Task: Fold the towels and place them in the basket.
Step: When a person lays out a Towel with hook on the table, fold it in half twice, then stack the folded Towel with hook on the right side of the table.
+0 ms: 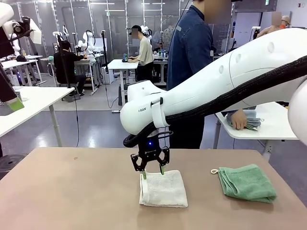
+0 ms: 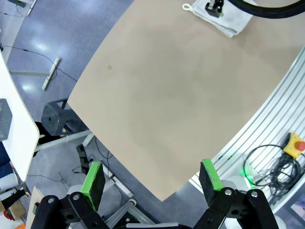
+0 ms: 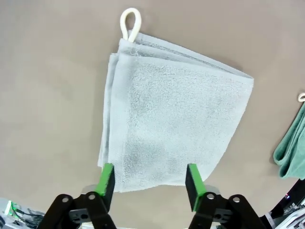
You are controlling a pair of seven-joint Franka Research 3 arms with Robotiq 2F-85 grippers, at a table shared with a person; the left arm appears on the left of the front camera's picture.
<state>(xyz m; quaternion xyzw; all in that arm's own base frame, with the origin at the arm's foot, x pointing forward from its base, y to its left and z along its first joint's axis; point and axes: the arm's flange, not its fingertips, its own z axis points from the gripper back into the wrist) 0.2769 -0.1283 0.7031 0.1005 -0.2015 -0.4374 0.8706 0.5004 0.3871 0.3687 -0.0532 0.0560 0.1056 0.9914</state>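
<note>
A: Cream-white towel (image 1: 163,189) lies folded into a square mid-surface (image 1: 72,191), white loop on one corner. Soft terry, light, limp. It will sag and unfold if lifted by a single layer.

B: Where to take it?

A: Across a stacked edge, all layers pinched at once. Right gripper (image 1: 153,174) sits over the towel's near edge, fingers (image 3: 106,178) spread wide to either side of that edge, nothing between them.

B: Around the towel?

A: Mint green towel (image 1: 247,182), also folded, lies on the surface to the robot's right of the cream one, well apart. Left gripper (image 2: 151,182) hangs high over the surface, well off from the cream towel, fingers fully apart and empty.

B: Obstructions?

A: None near the cream towel. A person stands beyond it at the far side, one hand on cloths (image 1: 249,120) on another table.
</note>
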